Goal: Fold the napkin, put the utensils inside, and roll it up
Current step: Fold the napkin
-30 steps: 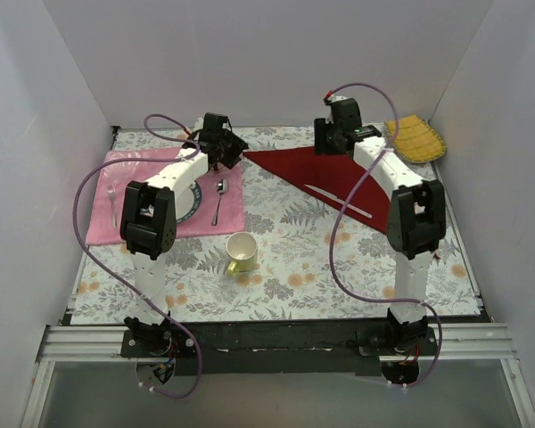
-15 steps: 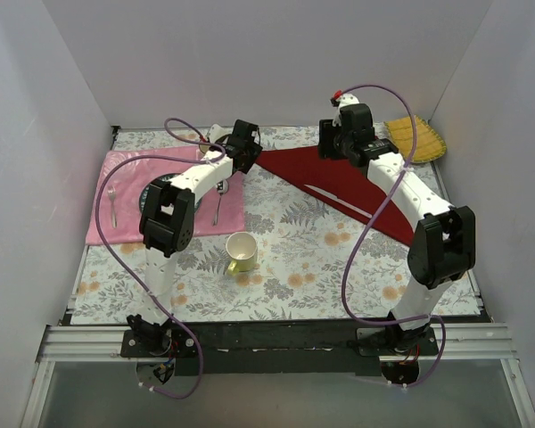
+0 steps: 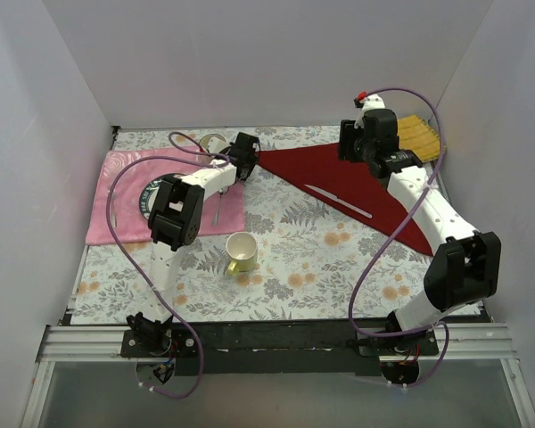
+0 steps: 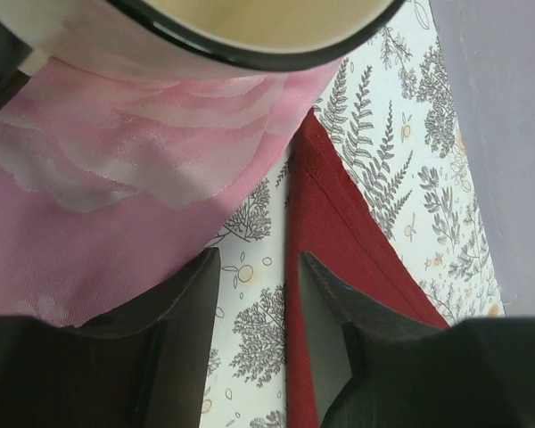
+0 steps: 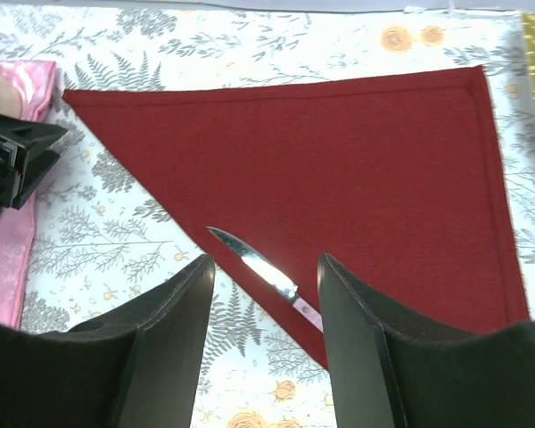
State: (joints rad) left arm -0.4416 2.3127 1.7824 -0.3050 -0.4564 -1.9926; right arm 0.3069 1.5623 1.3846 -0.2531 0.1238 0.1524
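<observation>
The red napkin [image 3: 339, 169] is spread as a triangle at upper right, a knife [image 3: 339, 200] laid on its lower edge. The left jaws are parted at its left tip; the right jaws are parted above it, empty.

Both arms stretched toward the top of the frame, claws parted.
The left arm [image 3: 205, 178] bent at its elbow, its left claw [image 3: 243, 165] at upper centre-left; the right arm [image 3: 425, 198] extended long, its right claw [image 3: 354, 148] at upper right, both empty.
</observation>
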